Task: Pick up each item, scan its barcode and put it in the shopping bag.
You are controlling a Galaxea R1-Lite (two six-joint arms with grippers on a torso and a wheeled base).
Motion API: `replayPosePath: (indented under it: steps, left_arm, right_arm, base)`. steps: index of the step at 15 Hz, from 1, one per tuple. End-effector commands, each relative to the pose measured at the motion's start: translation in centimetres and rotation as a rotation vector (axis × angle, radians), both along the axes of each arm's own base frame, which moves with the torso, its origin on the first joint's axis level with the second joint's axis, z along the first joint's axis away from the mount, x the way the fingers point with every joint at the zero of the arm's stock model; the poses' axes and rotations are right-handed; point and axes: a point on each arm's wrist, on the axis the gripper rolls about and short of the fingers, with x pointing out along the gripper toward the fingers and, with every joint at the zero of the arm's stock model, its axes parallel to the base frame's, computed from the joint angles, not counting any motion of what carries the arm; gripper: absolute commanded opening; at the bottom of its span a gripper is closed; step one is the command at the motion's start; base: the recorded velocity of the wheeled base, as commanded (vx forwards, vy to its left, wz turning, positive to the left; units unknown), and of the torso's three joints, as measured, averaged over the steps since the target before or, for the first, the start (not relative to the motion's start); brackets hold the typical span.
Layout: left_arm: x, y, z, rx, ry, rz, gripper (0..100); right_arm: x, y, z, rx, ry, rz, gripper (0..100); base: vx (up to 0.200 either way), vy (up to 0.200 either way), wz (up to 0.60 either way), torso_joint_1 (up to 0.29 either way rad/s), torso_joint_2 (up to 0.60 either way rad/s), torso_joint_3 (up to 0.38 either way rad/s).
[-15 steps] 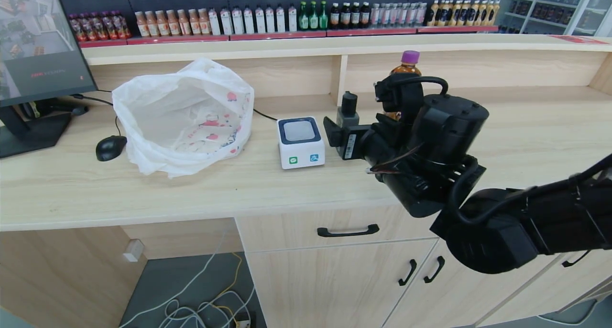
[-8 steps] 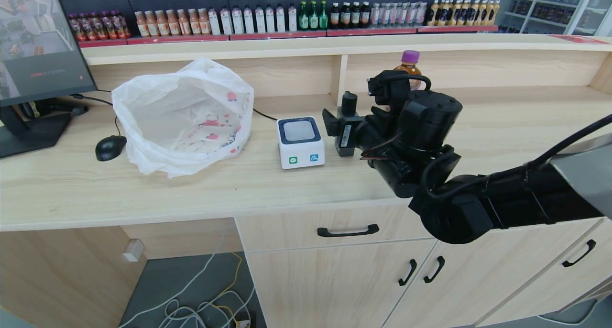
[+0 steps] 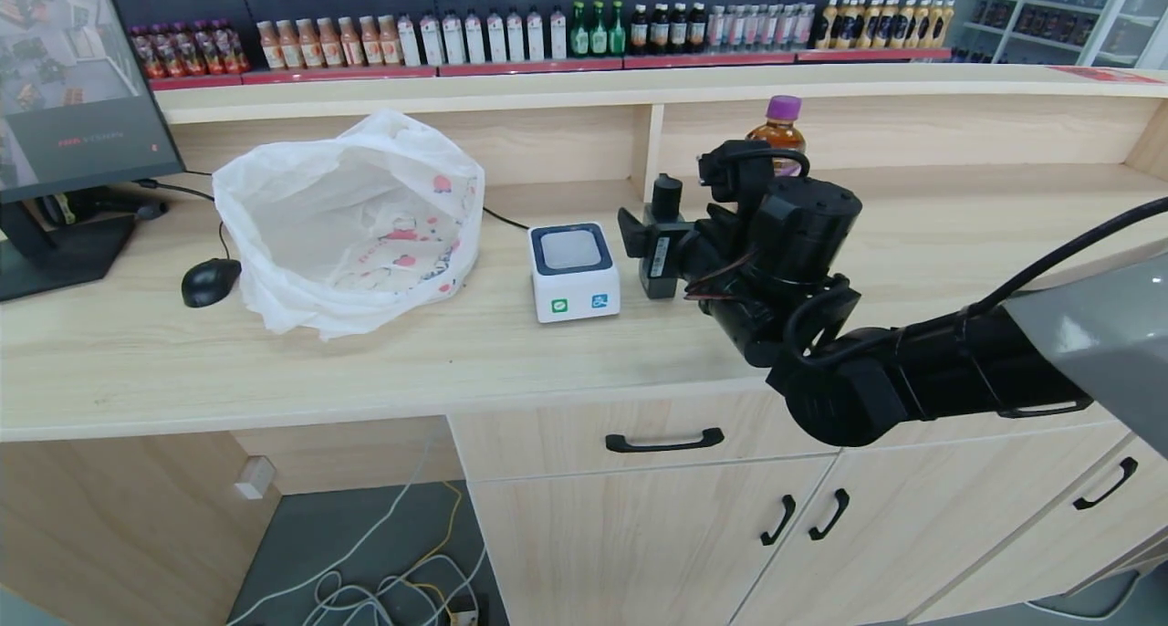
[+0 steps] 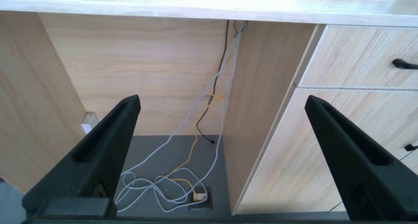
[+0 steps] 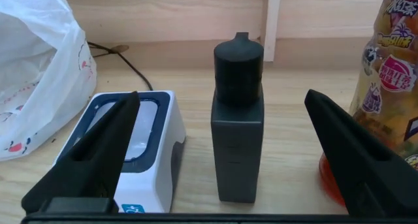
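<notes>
A small dark bottle [image 3: 663, 208] [image 5: 238, 132] stands upright on the wooden counter [image 3: 365, 352], just right of the white scanner box [image 3: 573, 270] [image 5: 134, 155]. My right gripper [image 3: 662, 259] [image 5: 222, 98] is open at counter height, one finger on each side of the dark bottle, not touching it. Behind it stands an amber drink bottle with a purple cap [image 3: 780, 131] [image 5: 385, 87]. The white shopping bag [image 3: 351, 220] [image 5: 36, 80] sits open at the left. My left gripper [image 4: 222, 159] is held open in front of the counter, holding nothing.
A monitor [image 3: 64, 78] and a black mouse [image 3: 208, 281] are at the counter's far left. An upright divider [image 3: 650, 142] and a raised shelf stand behind the items. Drawers with black handles [image 3: 663, 442] and loose cables [image 4: 189, 178] are under the counter.
My right arm has dropped lower and stretched in toward the counter, bringing the open gripper closer around the dark bottle. Bag, scanner and bottles stay put.
</notes>
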Motion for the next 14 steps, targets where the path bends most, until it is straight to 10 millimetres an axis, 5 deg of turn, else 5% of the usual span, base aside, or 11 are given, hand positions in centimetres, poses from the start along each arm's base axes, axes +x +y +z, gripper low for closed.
replayPosePath:
  steps: [1, 14]
  left_arm:
    - [0.0, 0.0, 0.0, 0.0, 0.0, 0.0, 100]
    - [0.0, 0.0, 0.0, 0.0, 0.0, 0.0, 100]
  right_arm:
    - [0.1, 0.0, 0.0, 0.001, -0.002, -0.002, 100]
    - [3.8, -0.3, -0.3, -0.013, -0.009, 0.013, 100]
  base:
    - [0.0, 0.0, 0.0, 0.0, 0.0, 0.0]
    - [0.0, 0.0, 0.0, 0.0, 0.0, 0.0]
